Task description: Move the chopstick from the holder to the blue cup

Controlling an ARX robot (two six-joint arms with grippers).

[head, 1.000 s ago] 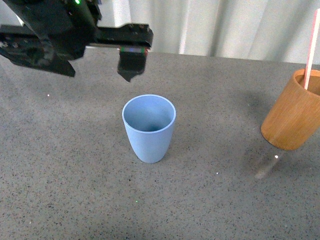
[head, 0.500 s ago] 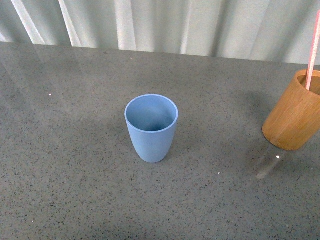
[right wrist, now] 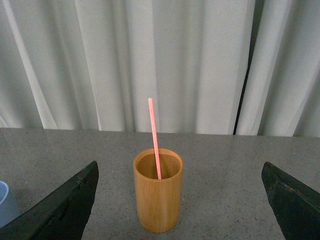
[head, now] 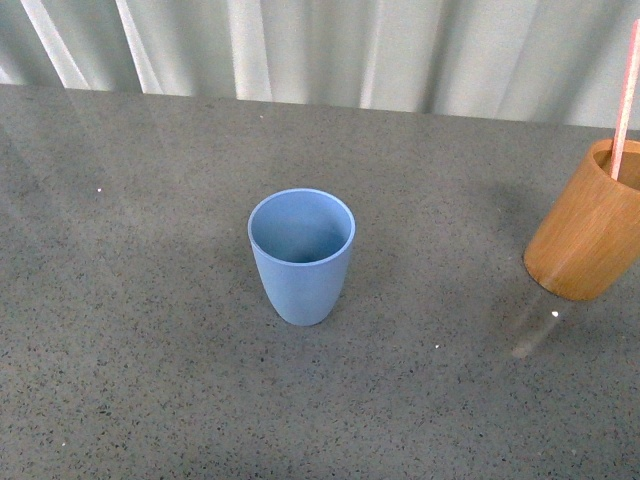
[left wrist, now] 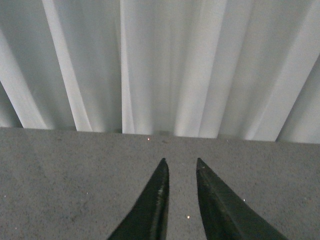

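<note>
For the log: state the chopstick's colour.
Pink chopstick, clearest in the right wrist view.

A second ago the left arm hangs over the far left corner of the desk, its black links and the left gripper just behind the blue cup. Now the front view holds none of it. The arm is already gone half a second ago, and since then nothing more differs. With the arm out of the way, the far edge of the desk and the curtain behind it show bare right to that corner.
</note>
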